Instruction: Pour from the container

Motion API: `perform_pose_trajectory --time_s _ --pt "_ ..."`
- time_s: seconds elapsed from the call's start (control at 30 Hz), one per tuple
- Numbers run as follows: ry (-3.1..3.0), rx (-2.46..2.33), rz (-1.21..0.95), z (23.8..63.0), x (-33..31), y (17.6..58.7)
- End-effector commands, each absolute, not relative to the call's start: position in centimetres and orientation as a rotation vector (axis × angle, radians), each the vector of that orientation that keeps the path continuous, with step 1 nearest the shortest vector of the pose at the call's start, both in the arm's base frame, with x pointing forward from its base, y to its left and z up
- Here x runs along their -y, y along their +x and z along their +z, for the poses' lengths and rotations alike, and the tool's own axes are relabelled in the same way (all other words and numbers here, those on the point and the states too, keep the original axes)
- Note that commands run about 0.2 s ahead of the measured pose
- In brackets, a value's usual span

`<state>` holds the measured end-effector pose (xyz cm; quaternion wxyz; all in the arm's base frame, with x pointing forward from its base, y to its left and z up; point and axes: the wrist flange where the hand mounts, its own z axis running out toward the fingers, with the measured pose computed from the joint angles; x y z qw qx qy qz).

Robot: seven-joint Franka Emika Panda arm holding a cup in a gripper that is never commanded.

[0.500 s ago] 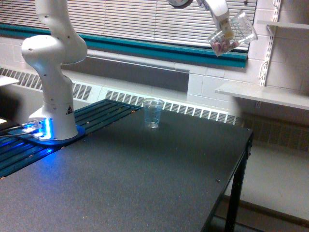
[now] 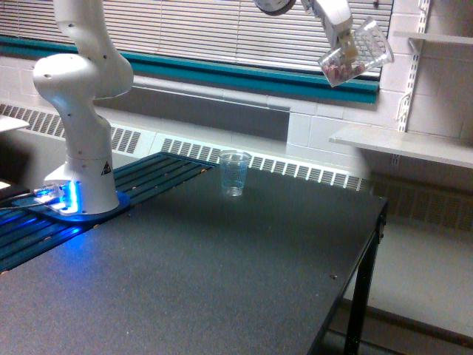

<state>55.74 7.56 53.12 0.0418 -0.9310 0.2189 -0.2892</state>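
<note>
Container (image 2: 357, 53) tilted in gripper (image 2: 344, 50), perhaps several bits; one tapered cup (image 2: 234, 173).

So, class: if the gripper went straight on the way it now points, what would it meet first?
The gripper points down toward the exterior view's right, so beyond its held container probably the shelf, though depth is unclear.

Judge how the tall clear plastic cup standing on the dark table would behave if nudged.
The tall, narrow clear plastic cup looks empty and thin-walled, so it is probably very light. Its narrow base suggests it would tip or skid easily on the dark table. It would likely flex if squeezed.
</note>
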Motion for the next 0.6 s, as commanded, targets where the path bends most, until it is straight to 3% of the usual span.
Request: perform_pose_trajectory --time_s 0.03,0.6 --pt "-2.878 -0.555 -0.858 51.7 -12.0 54.8" --pt "-2.959 -0.204 -0.823 47.3 -22.3 49.4"
